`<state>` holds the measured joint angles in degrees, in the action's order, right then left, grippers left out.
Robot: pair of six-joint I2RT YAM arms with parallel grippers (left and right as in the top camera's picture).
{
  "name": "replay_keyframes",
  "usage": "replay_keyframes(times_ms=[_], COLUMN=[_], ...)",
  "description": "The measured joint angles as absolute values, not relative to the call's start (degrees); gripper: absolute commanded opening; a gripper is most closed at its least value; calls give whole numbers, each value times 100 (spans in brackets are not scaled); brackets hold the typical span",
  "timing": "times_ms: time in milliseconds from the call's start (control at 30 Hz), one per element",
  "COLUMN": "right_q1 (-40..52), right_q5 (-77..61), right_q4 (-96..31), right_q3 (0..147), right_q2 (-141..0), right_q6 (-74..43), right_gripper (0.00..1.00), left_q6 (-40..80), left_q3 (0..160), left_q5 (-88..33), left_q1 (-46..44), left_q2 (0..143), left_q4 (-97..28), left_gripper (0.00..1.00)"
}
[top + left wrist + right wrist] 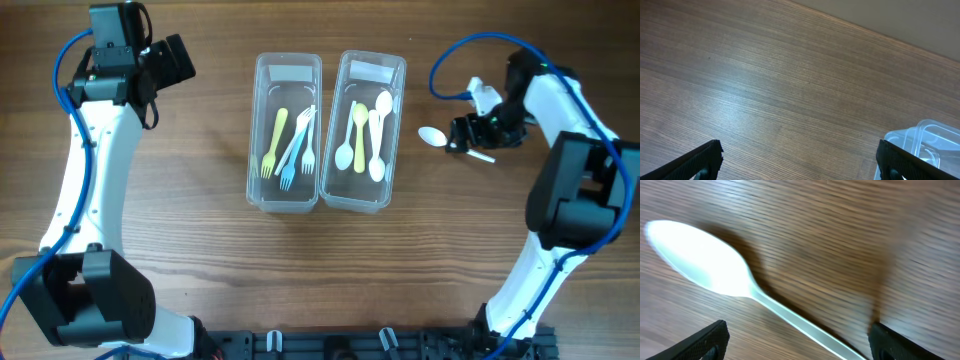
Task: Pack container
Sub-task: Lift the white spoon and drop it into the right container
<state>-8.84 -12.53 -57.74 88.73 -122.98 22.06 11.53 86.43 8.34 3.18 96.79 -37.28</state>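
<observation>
Right wrist view: white spoon lies loose between spread fingers

The white spoon (700, 262) rests flat on the wooden table (840, 225). Its bowl is ahead and to the left of the right pincer (799, 330), and its thin handle runs back diagonally through the gap between the two fingers.

Because the handle crosses the gap at a slant, a closing stroke could probably push it sideways or spin it rather than clamp it. A flat, slick plastic handle lying on the wood gives the pads little to catch, so it may slip out or tip bowl-down when lifted. Picking it up far from the bowl would also likely leave it hanging crooked for the drop-in.

That pincer is spread wide and holds nothing. Blur hides whether either finger touches the handle.

From overhead, the spoon (432, 136) pokes out of the right pincer (470, 135) toward the spoon container (365, 130), which is near it. The fork container (285, 130) stands just beyond, beside the first.

Well apart across the table, the left pincer (165, 60) is likewise released and empty, hovering over bare wood with a corner of the fork container (925, 140) near its right finger.
</observation>
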Motion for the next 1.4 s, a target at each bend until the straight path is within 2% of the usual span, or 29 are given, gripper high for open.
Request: replay_keyframes(times_ms=[133,300,367,433,600,733,800,933,1000,1233,1400], right_q1=[-615,-414,-414,-416,-416,-416,-416,-438,-458,-491,-486], right_q5=[-1302,-1302,-1249,-1155,-1085,-1046,-1041,-1031,-1024,-1022,-644], right_q4=[-5791,-5865,-5822,-5686,-5341,-5306,-5376,-5487,-5492,-5459,-5273], right_q3=[8873,8871,8871,8862,8838,8831,8831,8827,8823,8788,8941], right_q2=[-12291,-12289,-12289,-12289,-12291,-12291,-12291,-12302,-12331,-12352,-12355], right_q6=[2366,3275,3776,4121,4888,5168,5242,5317,5332,5301,4571], right_gripper=[93,95,86,81,75,62,52,13,5,4,4], left_q6=[1153,1153,1153,1153,1153,1153,1153,1153,1153,1153,1155], left_q3=[8643,8643,8643,8643,8643,8643,8643,8643,8643,8643,8643], left_q5=[834,834,834,834,834,834,834,834,834,834,834], left_q1=[318,318,318,318,318,318,318,318,318,318,318], left_q2=[9679,9679,9679,9679,9679,9679,9679,9679,9679,9679,9679], left_q4=[-3728,-3728,-3728,-3728,-3728,-3728,-3728,-3728,-3728,-3728,-3728], left_gripper=[100,100,100,100,100,100,100,100,100,100,100])
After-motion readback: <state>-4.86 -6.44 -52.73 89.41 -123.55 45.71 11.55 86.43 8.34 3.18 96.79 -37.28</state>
